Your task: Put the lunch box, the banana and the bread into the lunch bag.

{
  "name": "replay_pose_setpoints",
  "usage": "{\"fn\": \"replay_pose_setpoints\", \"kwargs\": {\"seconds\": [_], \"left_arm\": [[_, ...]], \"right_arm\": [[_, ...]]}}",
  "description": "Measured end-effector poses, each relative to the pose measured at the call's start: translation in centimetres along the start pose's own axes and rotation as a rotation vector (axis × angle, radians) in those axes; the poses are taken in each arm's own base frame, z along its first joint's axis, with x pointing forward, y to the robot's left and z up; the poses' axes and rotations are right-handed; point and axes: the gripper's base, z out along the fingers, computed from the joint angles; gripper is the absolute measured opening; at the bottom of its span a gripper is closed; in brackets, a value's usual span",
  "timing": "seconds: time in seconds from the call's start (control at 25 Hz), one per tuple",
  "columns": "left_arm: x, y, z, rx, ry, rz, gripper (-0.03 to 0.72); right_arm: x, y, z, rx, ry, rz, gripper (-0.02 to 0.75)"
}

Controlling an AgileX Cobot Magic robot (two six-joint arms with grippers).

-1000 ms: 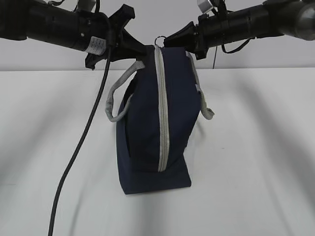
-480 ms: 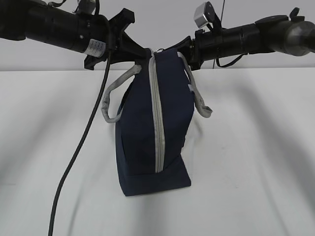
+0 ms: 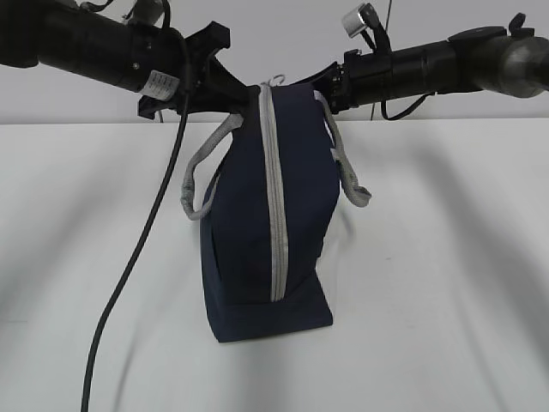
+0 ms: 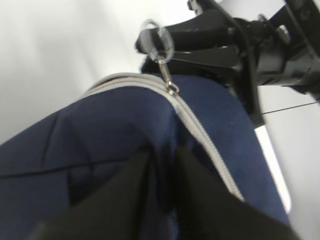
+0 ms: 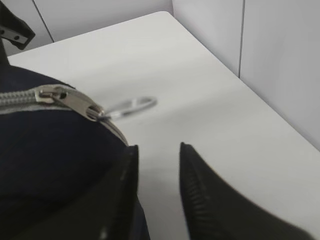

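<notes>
The navy lunch bag (image 3: pixel 249 223) stands upright on the white table with its grey zipper (image 3: pixel 274 197) closed to the top. My left gripper (image 3: pixel 243 93) is at the bag's top left; in the left wrist view (image 4: pixel 162 150) its fingers stand slightly apart, open, with a fold of navy fabric (image 4: pixel 100 130) between them. My right gripper (image 3: pixel 322 83) is at the top right, open (image 5: pixel 157 147) with nothing between its fingers, beside the bag's edge (image 5: pixel 45 150). The ring pull (image 5: pixel 132 106) hangs loose off the slider. Lunch box, banana and bread are out of view.
Grey strap handles hang on both sides of the bag (image 3: pixel 196 184) (image 3: pixel 350 176). A black cable (image 3: pixel 137 257) droops from the left arm down to the table's front. The table's far right edge (image 5: pixel 235 75) meets a pale wall.
Both grippers have opened. The right one has let go of the ring pull at the bag's top. The bag's top has shifted slightly left and its zipper line has straightened.
</notes>
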Motion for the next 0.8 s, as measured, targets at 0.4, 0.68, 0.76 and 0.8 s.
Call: {"fn": "replay_pose_setpoints", "kwargs": {"seconds": [0.4,0.68,0.76,0.8], "left_arm": [[-0.9,1.0,-3.0,-0.102,0.0,0.114,0.573],[-1.6,-0.6,-6.7,-0.17,-0.028,0.208,0.582],[-1.4,-0.6,-7.0,-0.201,-0.003,0.2,0.582],[-1.2,-0.5,-7.1,-0.215,0.015,0.185,0.582]], "right_arm": [[-0.8,-1.3,-4.3,0.055,0.003,0.37,0.556],[0.9,-2.2,-6.7,0.145,0.107,0.82,0.559],[1.1,-1.9,-7.1,0.201,0.203,0.904,0.559],[1.1,-1.6,-7.1,0.238,0.264,0.942,0.559]]}}
